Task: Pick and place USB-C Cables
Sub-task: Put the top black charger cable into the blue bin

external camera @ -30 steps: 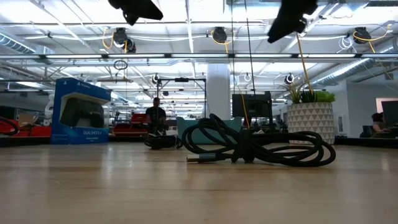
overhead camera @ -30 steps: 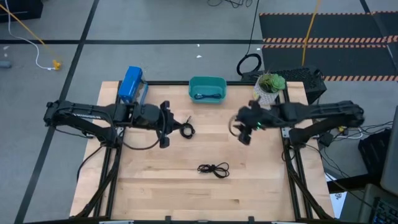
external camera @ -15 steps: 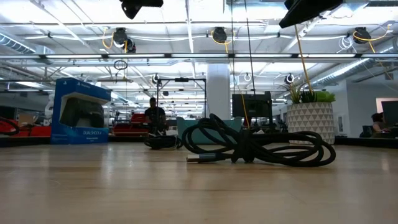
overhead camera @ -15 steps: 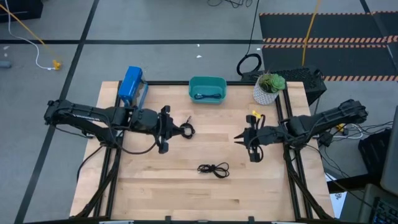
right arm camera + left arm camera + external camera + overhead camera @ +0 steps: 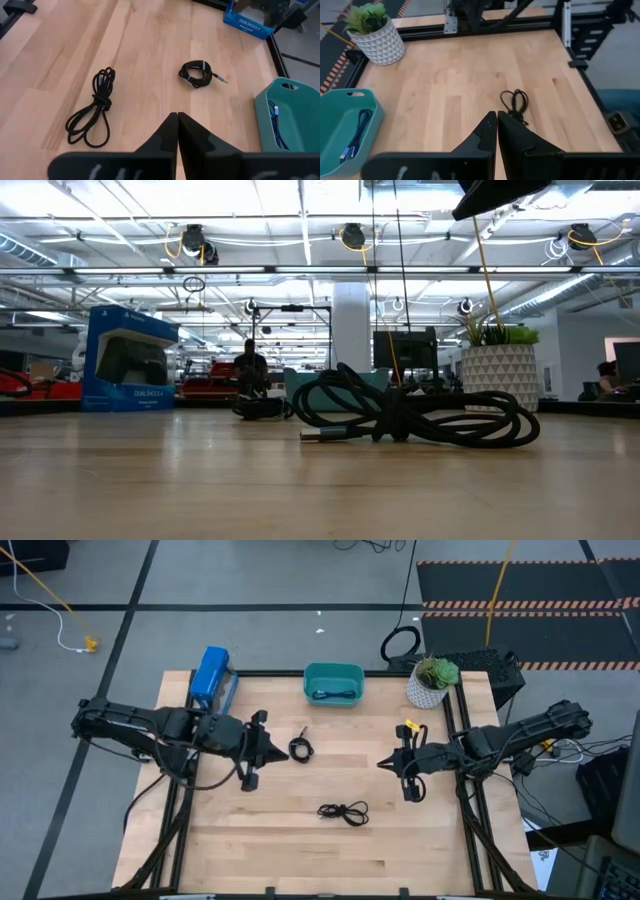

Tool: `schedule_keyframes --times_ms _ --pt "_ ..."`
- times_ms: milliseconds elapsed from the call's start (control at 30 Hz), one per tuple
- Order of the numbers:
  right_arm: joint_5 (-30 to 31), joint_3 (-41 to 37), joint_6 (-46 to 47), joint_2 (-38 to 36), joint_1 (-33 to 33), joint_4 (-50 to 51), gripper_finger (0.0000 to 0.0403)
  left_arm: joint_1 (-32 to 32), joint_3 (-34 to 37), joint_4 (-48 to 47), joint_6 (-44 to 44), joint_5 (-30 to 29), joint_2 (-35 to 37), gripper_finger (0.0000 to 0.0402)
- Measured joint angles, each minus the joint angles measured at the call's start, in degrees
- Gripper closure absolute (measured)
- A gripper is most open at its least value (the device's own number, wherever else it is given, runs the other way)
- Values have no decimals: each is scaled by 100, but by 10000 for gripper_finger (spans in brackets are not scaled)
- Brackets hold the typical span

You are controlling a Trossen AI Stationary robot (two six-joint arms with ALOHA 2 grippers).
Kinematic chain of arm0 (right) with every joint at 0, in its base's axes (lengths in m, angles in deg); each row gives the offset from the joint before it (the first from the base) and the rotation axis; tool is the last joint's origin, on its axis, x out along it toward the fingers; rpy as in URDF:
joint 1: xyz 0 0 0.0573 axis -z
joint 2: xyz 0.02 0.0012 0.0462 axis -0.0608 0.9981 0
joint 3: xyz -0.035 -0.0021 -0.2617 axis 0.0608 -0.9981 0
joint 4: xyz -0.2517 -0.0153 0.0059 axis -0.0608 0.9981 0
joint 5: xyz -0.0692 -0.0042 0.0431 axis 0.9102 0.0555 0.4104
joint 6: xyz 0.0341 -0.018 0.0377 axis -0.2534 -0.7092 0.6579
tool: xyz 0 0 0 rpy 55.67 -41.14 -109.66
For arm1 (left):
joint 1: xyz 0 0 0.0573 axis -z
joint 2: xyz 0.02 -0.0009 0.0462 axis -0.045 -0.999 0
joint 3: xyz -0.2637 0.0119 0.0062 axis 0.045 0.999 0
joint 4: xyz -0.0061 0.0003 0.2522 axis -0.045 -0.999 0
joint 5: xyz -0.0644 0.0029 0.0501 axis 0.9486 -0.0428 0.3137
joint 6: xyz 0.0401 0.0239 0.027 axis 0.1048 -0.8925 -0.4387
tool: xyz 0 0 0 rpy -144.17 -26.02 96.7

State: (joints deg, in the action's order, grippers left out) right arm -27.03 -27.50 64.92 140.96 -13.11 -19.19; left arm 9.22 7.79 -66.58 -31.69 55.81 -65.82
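Observation:
One black USB-C cable, a loose bundle (image 5: pixel 343 811), lies flat on the wooden table near the middle front. It also shows in the low view (image 5: pixel 410 415). A second black cable, a tight coil (image 5: pixel 300 749), lies flat farther back. A bluish-grey cable (image 5: pixel 333 694) lies inside the teal bin (image 5: pixel 352 672) at the far edge. My left gripper (image 5: pixel 272 751) hovers shut just left of the coil, apart from it. My right gripper (image 5: pixel 383 764) hovers shut on the right side, touching nothing. Both wrist views show the fingers of their own gripper (image 5: pixel 497 114) (image 5: pixel 177 115) closed together.
A blue boxed game controller (image 5: pixel 210 675) stands at the far left corner. A potted plant (image 5: pixel 432 683) stands at the far right. Black frame rails (image 5: pixel 470 810) run along the table's sides. Bare wood lies between the two cables and along the front.
My right gripper has come a little nearer the front, and has shut. My left gripper, still shut, has pulled back slightly toward the left edge, away from the coil. The cables have not moved.

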Motion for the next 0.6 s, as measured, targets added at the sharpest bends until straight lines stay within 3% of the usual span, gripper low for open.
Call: schedule_keyframes --times_ms 267,600 --pt "11 2 -40 -11 2 -42 402 34 -1173 -1353 152 -4 -353 383" --pt "11 2 -44 -11 4 -45 402 -228 -2634 -3610 350 1 -1377 383"
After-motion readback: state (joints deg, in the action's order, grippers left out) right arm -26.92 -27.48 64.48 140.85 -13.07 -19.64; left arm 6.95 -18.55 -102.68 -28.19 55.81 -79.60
